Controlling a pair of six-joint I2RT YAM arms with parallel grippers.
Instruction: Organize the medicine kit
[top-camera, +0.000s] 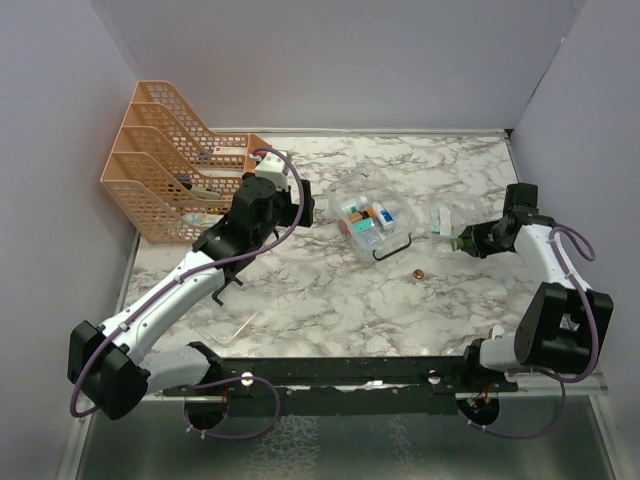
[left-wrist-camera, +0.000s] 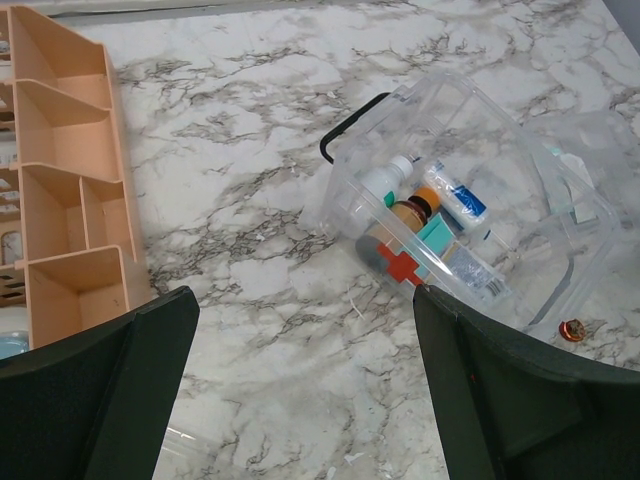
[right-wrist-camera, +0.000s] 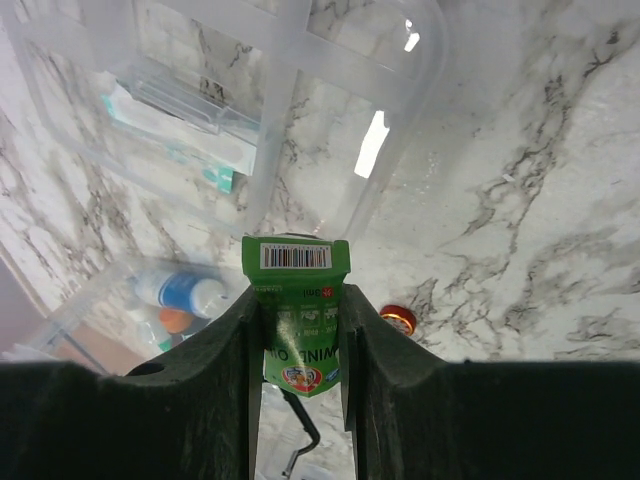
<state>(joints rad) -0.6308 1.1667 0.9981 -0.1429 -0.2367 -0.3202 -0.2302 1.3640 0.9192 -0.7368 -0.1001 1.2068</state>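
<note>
The medicine kit (top-camera: 368, 218) is a clear box lying mid-table, with bottles, a tube and small cartons inside and its black handle (top-camera: 393, 250) towards the near side. In the left wrist view the kit (left-wrist-camera: 455, 215) lies just past my right finger. My left gripper (top-camera: 296, 208) hovers to the kit's left, open and holding nothing (left-wrist-camera: 305, 385). My right gripper (right-wrist-camera: 298, 308) is shut on a small green carton (right-wrist-camera: 297, 268) with a barcode on its end. It holds the carton (top-camera: 456, 243) above the table, right of the kit.
An orange mesh file rack (top-camera: 165, 170) stands at the back left. A clear insert tray (right-wrist-camera: 180, 110) with flat packets lies beside the kit. A small red cap (top-camera: 418, 272) sits on the marble near the handle. A clear plastic piece (top-camera: 228, 330) lies near the front left.
</note>
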